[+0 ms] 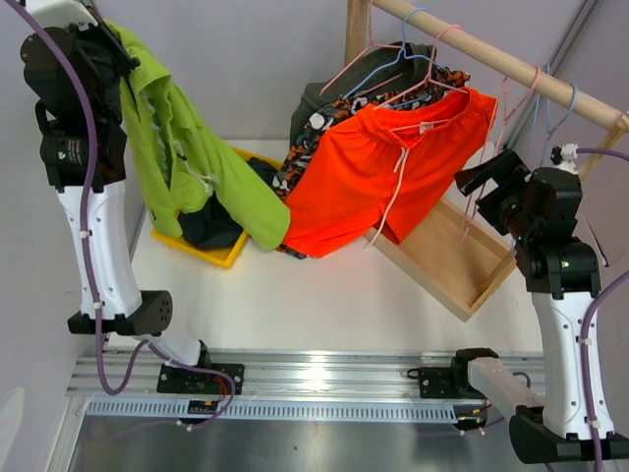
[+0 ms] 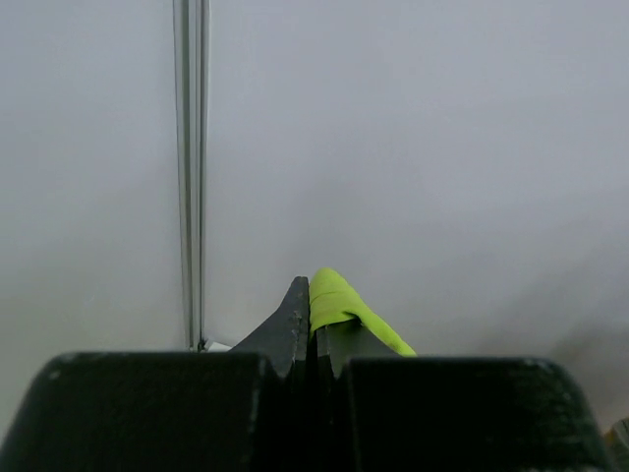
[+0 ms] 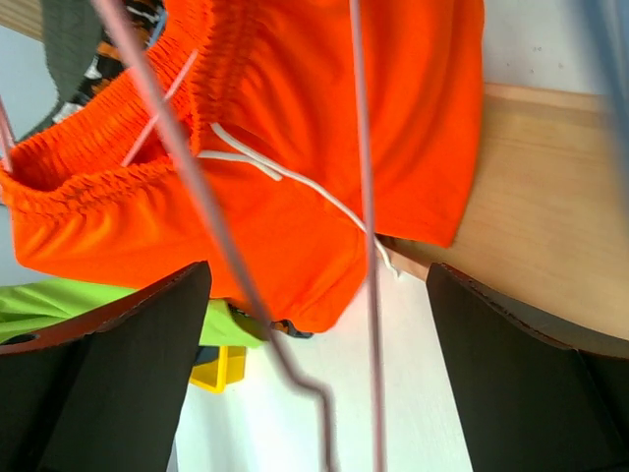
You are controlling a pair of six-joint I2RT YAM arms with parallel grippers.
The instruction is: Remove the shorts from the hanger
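Observation:
My left gripper [image 1: 114, 51] is raised high at the far left and is shut on the lime green shorts [image 1: 201, 162], which hang down from it over the yellow bin [image 1: 224, 258]. The left wrist view shows a fold of green cloth [image 2: 339, 300] pinched between the closed jaws. The dark navy shorts [image 1: 209, 228] lie in the bin. The bright orange shorts [image 1: 383, 167] hang on a hanger in front of the camouflage shorts [image 1: 316, 133] and the olive shorts [image 1: 319, 93]. My right gripper [image 1: 485, 179] is open and empty beside the orange shorts [image 3: 295, 128].
A wooden rail [image 1: 491, 54] carries the hangers above a wooden base tray [image 1: 457, 261]. Empty wire hangers [image 1: 513, 103] hang by my right gripper; one pink wire [image 3: 369, 295] crosses between its fingers. Grey walls enclose the back and sides.

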